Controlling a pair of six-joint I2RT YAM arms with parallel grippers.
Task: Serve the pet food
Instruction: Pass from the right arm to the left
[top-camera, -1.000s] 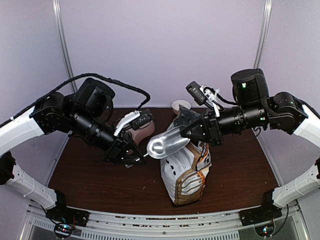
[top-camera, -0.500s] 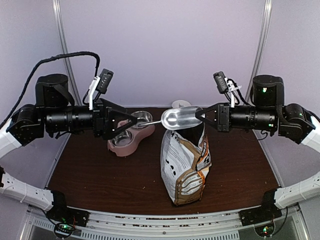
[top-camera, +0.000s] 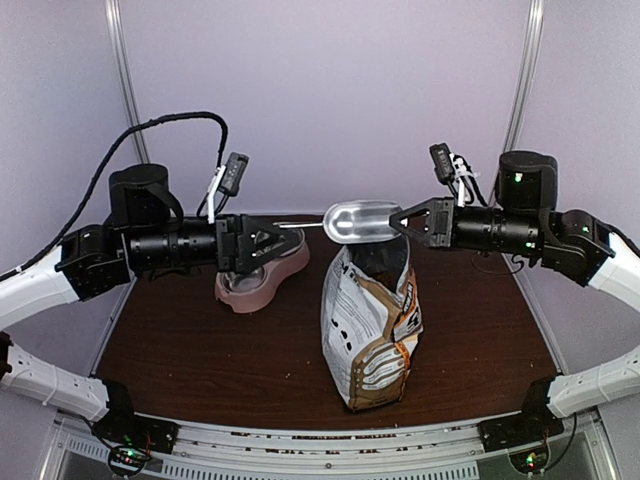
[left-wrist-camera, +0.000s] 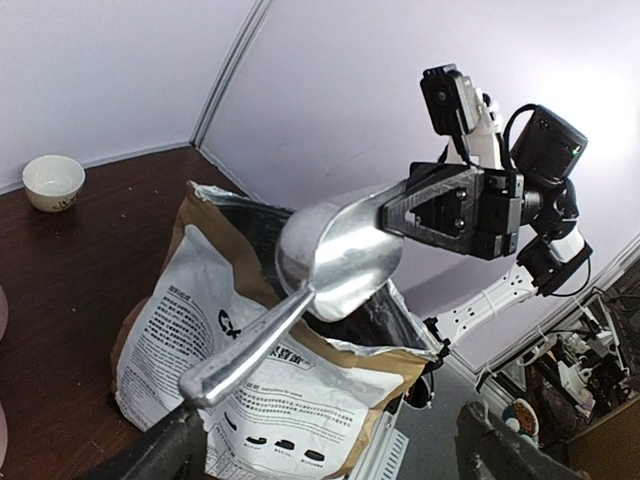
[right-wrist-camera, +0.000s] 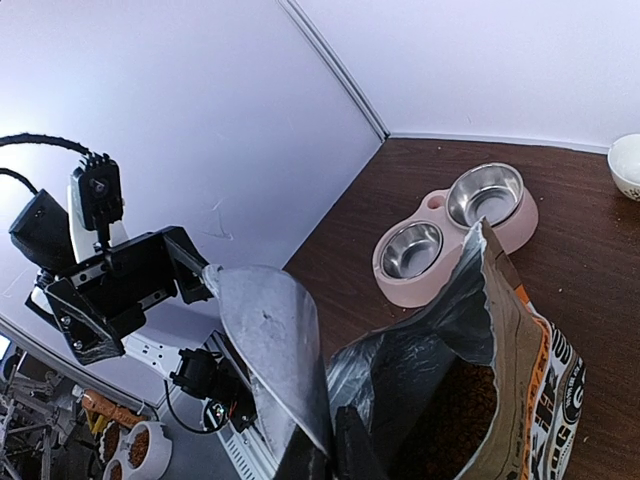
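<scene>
Fingers of the right gripper (top-camera: 404, 222) pinch the scoop (top-camera: 360, 221) by its bowl rim, and kibble (right-wrist-camera: 470, 405) lies just below them inside the open bag (top-camera: 372, 325). Left gripper (top-camera: 282, 241) fingers stand spread apart, the scoop's handle tip beside one.

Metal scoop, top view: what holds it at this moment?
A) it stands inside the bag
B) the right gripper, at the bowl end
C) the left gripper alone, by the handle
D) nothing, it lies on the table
B: the right gripper is shut on the bowl end of the metal scoop, held in the air above the bag; the left gripper stands open at the handle.
</scene>
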